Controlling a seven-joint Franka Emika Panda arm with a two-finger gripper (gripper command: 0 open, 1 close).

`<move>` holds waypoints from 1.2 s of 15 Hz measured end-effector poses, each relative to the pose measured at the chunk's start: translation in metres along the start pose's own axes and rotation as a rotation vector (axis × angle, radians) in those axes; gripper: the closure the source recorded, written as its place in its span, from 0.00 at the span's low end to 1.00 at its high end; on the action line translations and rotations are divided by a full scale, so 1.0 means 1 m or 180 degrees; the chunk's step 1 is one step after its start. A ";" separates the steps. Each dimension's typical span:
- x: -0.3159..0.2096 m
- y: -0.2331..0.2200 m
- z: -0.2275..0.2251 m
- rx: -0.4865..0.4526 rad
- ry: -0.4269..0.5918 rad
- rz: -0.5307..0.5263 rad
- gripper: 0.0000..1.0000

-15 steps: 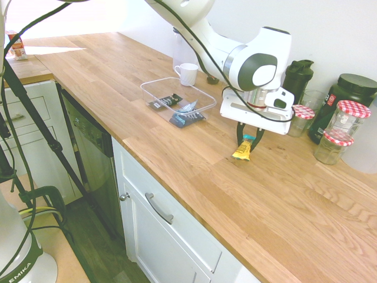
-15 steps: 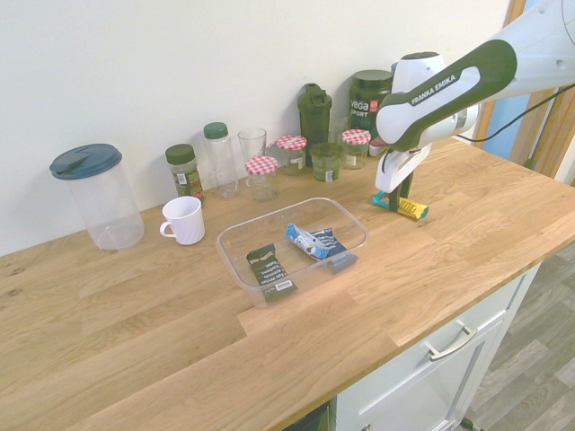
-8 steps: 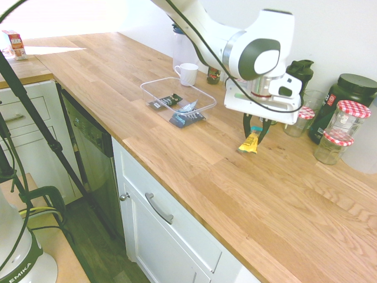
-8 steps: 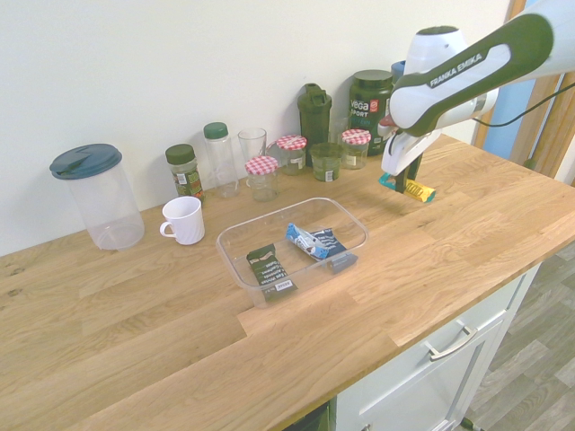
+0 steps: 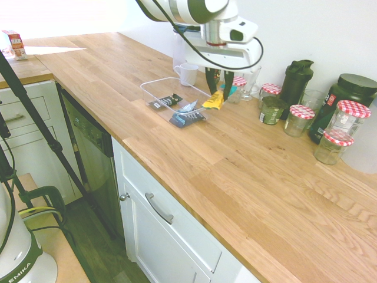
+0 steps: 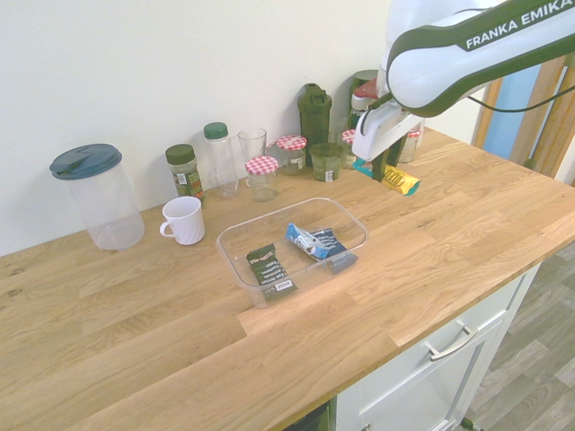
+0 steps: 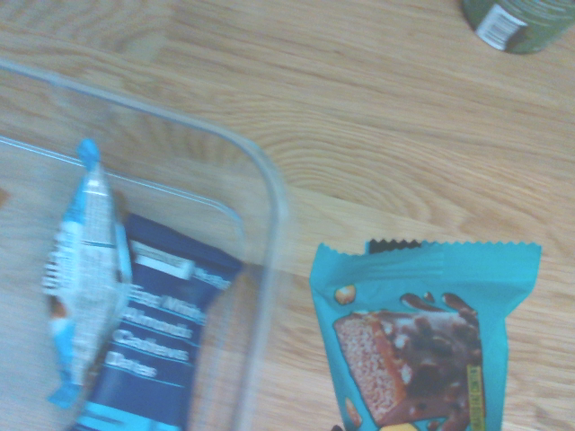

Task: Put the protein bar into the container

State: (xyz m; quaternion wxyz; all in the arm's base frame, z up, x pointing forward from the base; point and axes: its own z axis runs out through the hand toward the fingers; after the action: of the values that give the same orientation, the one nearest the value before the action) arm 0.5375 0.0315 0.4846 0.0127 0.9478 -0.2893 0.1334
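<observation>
My gripper (image 5: 219, 93) is shut on the protein bar (image 5: 213, 101), a yellow-orange wrapper with a teal end. The bar (image 6: 396, 179) hangs tilted in the air above the wooden counter. It is just beside the near end of the container (image 5: 154, 85), a shallow clear tray (image 6: 235, 239). In the wrist view the bar's teal end (image 7: 431, 323) lies outside the tray's rounded rim (image 7: 272, 211).
The tray holds a black wrapped bar (image 6: 269, 268) and blue packets (image 6: 316, 242). A white mug (image 6: 184, 220) stands behind it. Jars with red-checked lids (image 5: 347, 118), a black shaker bottle (image 5: 297, 79), spice bottles and a big clear jug (image 6: 94, 193) line the wall.
The gripper has lifted the protein bar off the counter and carried it along the counter to beside the container.
</observation>
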 end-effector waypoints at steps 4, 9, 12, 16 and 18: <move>-0.026 -0.064 -0.005 -0.0017 0.0028 0.0126 1.00; -0.043 -0.139 0.024 -0.0013 -0.0121 0.0241 1.00; -0.054 -0.173 0.045 -0.0008 -0.0200 0.0273 1.00; -0.055 -0.180 0.078 -0.0048 -0.0266 0.0299 1.00; -0.053 -0.179 0.096 -0.0062 -0.0290 0.0326 1.00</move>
State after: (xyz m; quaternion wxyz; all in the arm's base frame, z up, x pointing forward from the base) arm 0.6179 0.1992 0.3877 0.0019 0.9367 -0.3390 0.0878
